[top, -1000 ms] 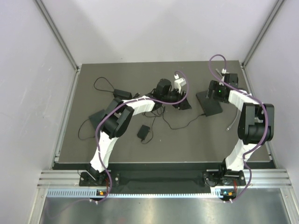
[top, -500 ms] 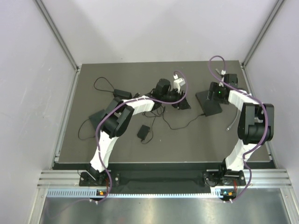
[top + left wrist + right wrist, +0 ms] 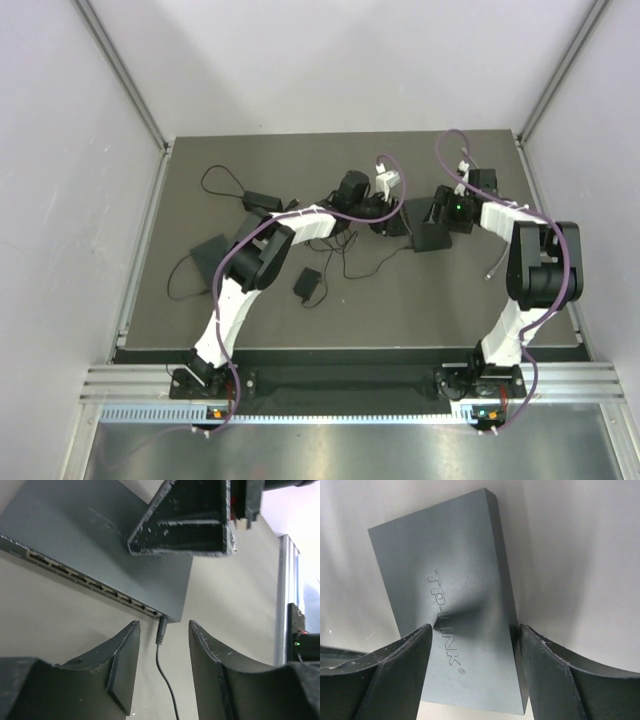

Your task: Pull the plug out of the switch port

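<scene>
The switch (image 3: 100, 535) is a flat grey box with a row of ports along its near face; its top reads TP-LINK (image 3: 455, 605). A black plug (image 3: 161, 629) sits in the last port at the switch's corner, and its thin cable runs back toward my left wrist. My left gripper (image 3: 163, 624) is open, one finger on each side of the plug and touching neither it nor the cable. My right gripper (image 3: 475, 628) is open above the switch: one finger over the top face, the other beside its long edge. From above, both grippers meet at the switch (image 3: 430, 238).
A small black adapter (image 3: 306, 283), another black adapter (image 3: 258, 198) and a flat dark box (image 3: 208, 250) lie left of centre, joined by loose black cables. A pale cable (image 3: 496, 262) lies at the right. Metal rails and white walls border the dark table.
The right arm has swung left and the switch has shifted and turned toward the left gripper. The right jaws have narrowed. The left gripper has barely moved.
</scene>
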Robot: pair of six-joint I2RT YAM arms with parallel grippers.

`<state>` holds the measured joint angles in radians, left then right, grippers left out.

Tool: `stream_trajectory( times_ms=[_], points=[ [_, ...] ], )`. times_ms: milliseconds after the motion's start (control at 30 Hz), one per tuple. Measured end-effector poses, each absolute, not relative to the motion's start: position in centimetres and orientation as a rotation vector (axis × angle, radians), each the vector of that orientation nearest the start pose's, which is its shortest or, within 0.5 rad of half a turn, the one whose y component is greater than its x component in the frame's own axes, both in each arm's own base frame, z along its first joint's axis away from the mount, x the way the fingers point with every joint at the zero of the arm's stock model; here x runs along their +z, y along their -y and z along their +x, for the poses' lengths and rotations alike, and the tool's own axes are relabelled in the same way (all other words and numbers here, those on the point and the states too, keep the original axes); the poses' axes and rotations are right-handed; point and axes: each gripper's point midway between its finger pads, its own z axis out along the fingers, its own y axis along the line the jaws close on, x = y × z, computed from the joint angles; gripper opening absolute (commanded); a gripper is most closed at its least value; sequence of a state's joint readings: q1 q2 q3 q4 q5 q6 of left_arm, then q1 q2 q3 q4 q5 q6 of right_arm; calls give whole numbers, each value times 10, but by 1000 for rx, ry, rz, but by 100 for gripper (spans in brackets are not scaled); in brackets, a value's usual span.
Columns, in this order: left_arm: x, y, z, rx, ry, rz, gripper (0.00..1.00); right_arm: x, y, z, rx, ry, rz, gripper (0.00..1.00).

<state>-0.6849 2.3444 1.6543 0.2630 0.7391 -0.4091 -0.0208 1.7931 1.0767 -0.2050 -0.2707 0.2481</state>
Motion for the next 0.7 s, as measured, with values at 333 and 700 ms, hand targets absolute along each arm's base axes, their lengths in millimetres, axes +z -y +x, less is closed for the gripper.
stream_trajectory(
  times_ms=[333, 700],
  points=[
    [55, 470, 370, -1296, -2103, 898, 40, 45, -60, 416, 396, -2479, 141, 77],
    [41, 471, 355, -1370, -2151, 935, 39, 45, -61, 416, 366, -2475, 120, 76]
  ],
)
